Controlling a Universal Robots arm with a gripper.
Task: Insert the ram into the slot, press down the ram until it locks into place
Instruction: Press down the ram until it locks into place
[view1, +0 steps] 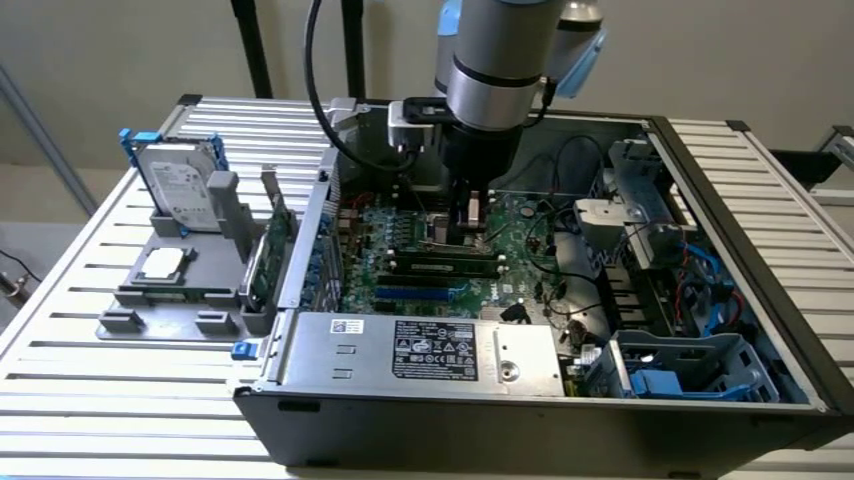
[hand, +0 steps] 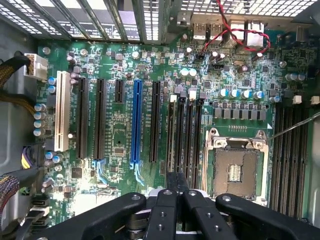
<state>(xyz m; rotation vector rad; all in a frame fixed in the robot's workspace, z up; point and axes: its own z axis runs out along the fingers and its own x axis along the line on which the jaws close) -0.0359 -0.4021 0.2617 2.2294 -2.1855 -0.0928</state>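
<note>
**Open computer case on a slatted table, with the arm reaching in.**

The ram (view1: 447, 266) appears in the exterior view as a long, thin, dark stick with a pale label along its middle. It runs crosswise on the green board, along the bank of black sockets. We cannot tell whether it is fully seated or whether its end clips have closed.

The gripper (view1: 470, 232) stands upright over the board. Its tip is just behind the ram, on the side away from the exterior camera and close above it. We cannot make out whether they touch.

In the wrist view the gripper (hand: 177, 182) has its two dark fingertips drawn together, with no gap that we can see and nothing visible between them. It is at one end of four parallel black sockets with white end clips. The slot (hand: 181, 135) is one of these. They lie between the long blue socket (hand: 135, 125) and the square metal-framed processor socket (hand: 235, 170).

White and black labels (view1: 434, 352) sit on the metal cover at the near side of the case (view1: 534, 430). A hard drive (view1: 180, 190) in a blue bracket on the table (view1: 107, 400) carries a pale label. None of this writing is legible to us.
</note>
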